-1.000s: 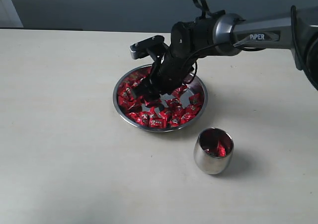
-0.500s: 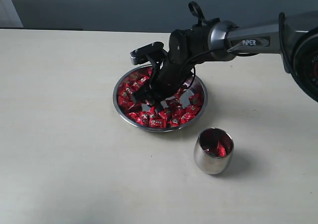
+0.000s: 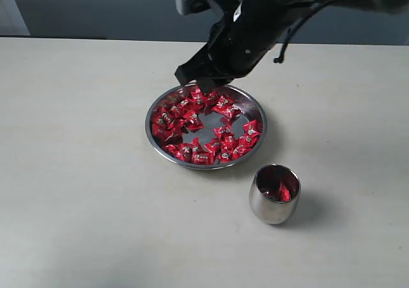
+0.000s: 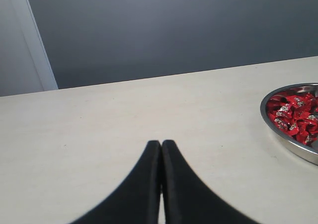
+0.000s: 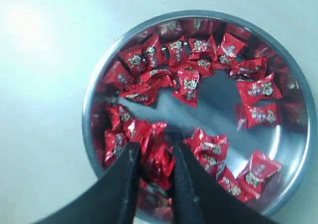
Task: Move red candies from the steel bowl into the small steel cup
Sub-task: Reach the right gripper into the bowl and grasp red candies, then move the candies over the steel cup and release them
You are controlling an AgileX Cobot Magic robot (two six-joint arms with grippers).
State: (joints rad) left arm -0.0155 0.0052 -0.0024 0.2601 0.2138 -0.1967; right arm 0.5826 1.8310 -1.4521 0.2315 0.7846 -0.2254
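The steel bowl [image 3: 149,125] sits mid-table with many red candies [image 3: 220,141] in it. My right gripper [image 3: 203,83] hangs above the bowl's far rim, shut on a red candy [image 5: 158,164] pinched between its fingers. The right wrist view looks down past the gripper [image 5: 155,147] into the bowl [image 5: 94,100] and its candies [image 5: 189,85]. The small steel cup [image 3: 273,202] stands upright near the bowl's front right, with a red candy [image 3: 284,191] inside. My left gripper [image 4: 161,143] is shut and empty over bare table, with the bowl [image 4: 288,142] off to one side.
The pale table [image 3: 77,173] stretches around the bowl and cup. A dark wall [image 3: 96,7] runs behind the table's far edge. The right arm [image 3: 268,13] reaches in from the upper right above the bowl.
My right gripper has risen out of the bowl, from among the candies to above the far rim, carrying a red candy. The bowl and cup have not moved.
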